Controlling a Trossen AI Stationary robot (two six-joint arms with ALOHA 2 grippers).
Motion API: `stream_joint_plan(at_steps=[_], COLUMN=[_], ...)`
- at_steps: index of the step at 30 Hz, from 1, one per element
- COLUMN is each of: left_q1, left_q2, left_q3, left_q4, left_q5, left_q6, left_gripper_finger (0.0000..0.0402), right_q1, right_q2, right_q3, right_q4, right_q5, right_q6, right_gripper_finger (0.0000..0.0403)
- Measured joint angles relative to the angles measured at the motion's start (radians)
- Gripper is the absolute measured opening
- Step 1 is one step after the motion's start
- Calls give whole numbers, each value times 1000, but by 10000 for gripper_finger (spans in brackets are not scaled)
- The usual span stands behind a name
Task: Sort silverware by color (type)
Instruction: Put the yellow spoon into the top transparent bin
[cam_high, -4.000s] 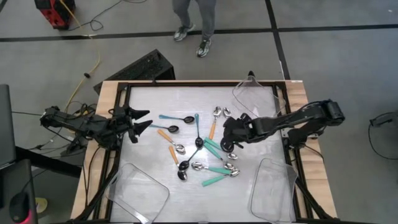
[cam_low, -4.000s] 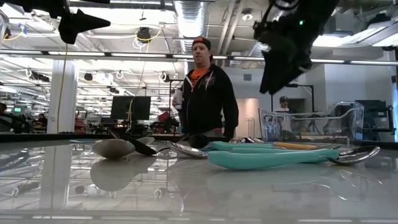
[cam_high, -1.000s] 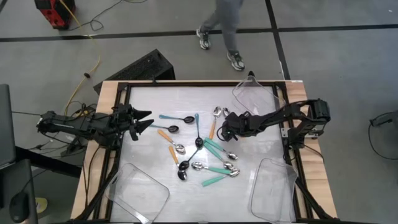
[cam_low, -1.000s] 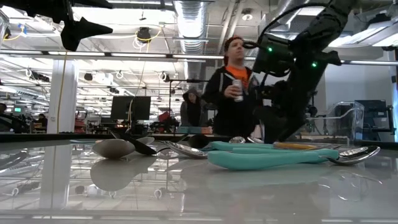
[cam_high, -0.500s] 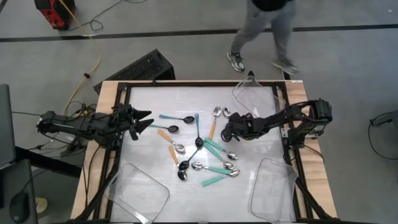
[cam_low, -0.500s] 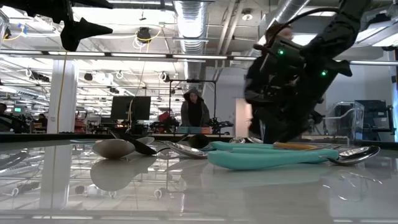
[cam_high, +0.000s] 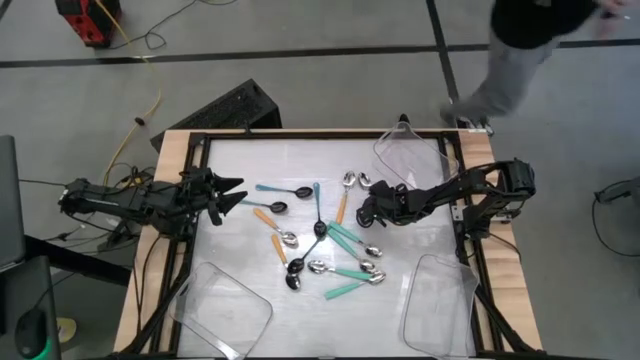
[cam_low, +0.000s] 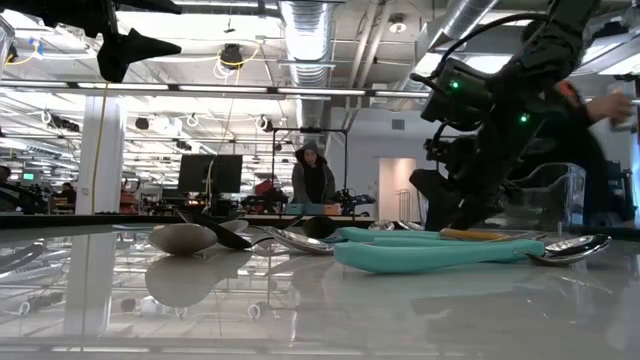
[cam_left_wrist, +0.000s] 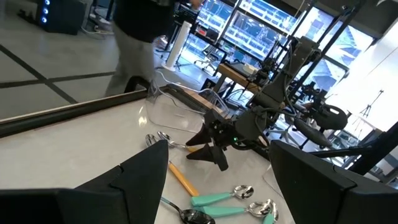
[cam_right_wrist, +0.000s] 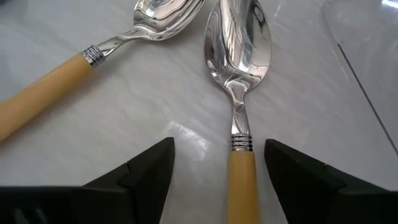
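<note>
Silverware (cam_high: 320, 238) lies scattered across the middle of the white table (cam_high: 240, 240), orange-, blue- and teal-handled spoons mixed together. The right gripper (cam_right_wrist: 217, 171) is low over the far right of the scatter, its fingers spread to either side of the handle of an orange-handled spoon (cam_right_wrist: 239, 93) without touching it, while a second orange-handled spoon (cam_right_wrist: 74, 68) lies just beside. The left gripper (cam_high: 232, 197) hangs above the table's left side, fingers spread and empty, well apart from the spoons.
</note>
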Motion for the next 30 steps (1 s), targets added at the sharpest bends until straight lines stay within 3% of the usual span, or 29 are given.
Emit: stream_joint_plan(at_steps=[5,18,30], left_q1=[0,0,0], left_q2=[0,0,0], left_q3=[0,0,0], left_q4=[0,14,14], left_q5=[-1,-12,-23], left_q6=[1,5,23], left_gripper_finger=[265,265,265], right_q1=[0,0,0], right_q2=[1,2,5], right_q3=[-1,-3,67], right_q4=[-4,-15,-69], right_q5=[-1,0,-20], right_q6=[18,52,45], right_gripper_finger=[232,92,80])
